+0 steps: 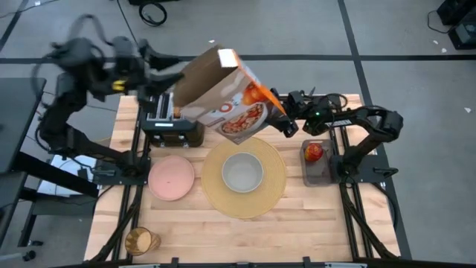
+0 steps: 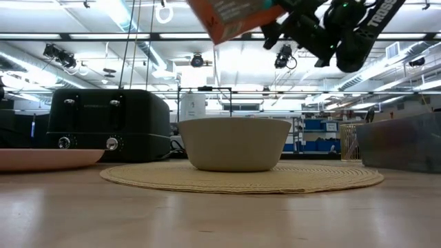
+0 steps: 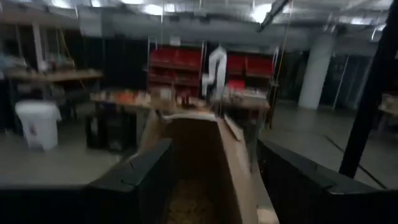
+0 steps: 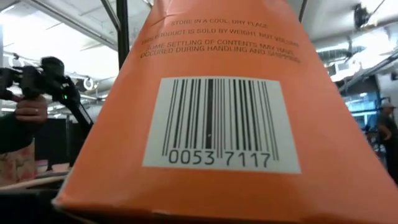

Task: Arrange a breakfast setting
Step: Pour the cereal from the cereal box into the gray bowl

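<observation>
Here the cereal box (image 1: 223, 95) hangs tilted, clamped by both the left gripper (image 1: 167, 74) and right gripper (image 1: 282, 119), above the table between the toaster and the grey bowl (image 1: 242, 172).

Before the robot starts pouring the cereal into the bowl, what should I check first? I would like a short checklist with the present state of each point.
1. Grey bowl upright on the placemat, looks empty: ok.
2. Cereal box open: ok; the left wrist view looks into its top, with contents inside.
3. Left hand holding the box's open end, one finger on each side: ok.
4. Right hand at the box's barcoded bottom: hold cannot tell.
5. Box opening above the bowl: not ok; in the high view it sits over the toaster side.
</observation>
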